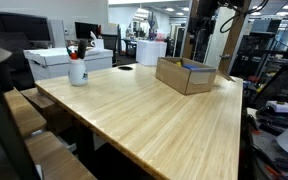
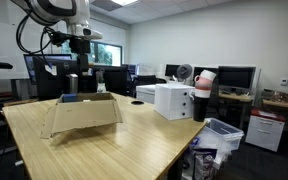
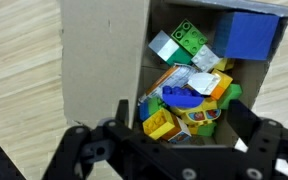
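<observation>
The gripper (image 2: 79,47) is seen hanging above the open cardboard box (image 2: 81,113), well clear of it, and nothing is held in it. In the wrist view its two dark fingers (image 3: 120,113) are spread wide apart, with the jaws fully parted over the box's contents. The cardboard box (image 3: 99,50) is filled with a loose heap of toy bricks (image 3: 184,95), among which a large blue block (image 3: 246,35) is lodged in one corner and a green brick (image 3: 189,35) is laid just beside it; yellow, white and orange pieces are piled below these, and none is touched by the gripper. In an exterior view the box (image 1: 184,75) is placed on the wooden table (image 1: 154,125), toward its far side and directly beneath the arm. A white mug (image 1: 77,70) with pens in it is set near the opposite far corner, well apart from the box, and a white box (image 1: 59,60) is seen just behind the mug. Whether the flaps of the cardboard box are folded outward all around cannot be told.
</observation>
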Motion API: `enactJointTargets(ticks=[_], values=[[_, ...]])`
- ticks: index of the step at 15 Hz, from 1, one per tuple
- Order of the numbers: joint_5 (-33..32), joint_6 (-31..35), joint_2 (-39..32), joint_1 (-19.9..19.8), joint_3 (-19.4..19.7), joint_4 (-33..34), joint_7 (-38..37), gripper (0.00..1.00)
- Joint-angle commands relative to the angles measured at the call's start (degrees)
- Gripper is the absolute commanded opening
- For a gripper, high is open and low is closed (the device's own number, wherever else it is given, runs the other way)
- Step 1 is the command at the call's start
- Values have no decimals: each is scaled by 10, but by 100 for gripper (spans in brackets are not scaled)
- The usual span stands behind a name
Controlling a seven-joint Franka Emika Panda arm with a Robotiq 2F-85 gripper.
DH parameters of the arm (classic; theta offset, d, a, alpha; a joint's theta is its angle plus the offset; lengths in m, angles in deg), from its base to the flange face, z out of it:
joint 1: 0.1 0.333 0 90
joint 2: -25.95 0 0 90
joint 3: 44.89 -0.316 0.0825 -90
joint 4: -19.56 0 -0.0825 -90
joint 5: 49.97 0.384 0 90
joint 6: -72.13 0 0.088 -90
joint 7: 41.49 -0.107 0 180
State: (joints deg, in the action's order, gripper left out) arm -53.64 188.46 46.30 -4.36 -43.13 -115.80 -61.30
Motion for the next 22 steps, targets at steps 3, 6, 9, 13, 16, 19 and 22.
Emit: enactJointTargets(ticks=[3,6,9,13,16,19,22], values=[[-18,34,-39,-23,-12,6,-60,100],[-46,50,-52,-28,-10,3,-53,100],[-85,40,-64,-36,-11,6,-64,100],[-63,38,-55,-27,-5,1,-46,100],[-63,37,-54,-26,-7,1,-46,100],[-64,37,-56,-26,-6,2,-44,100],[-56,40,-72,-32,4,5,-39,100]])
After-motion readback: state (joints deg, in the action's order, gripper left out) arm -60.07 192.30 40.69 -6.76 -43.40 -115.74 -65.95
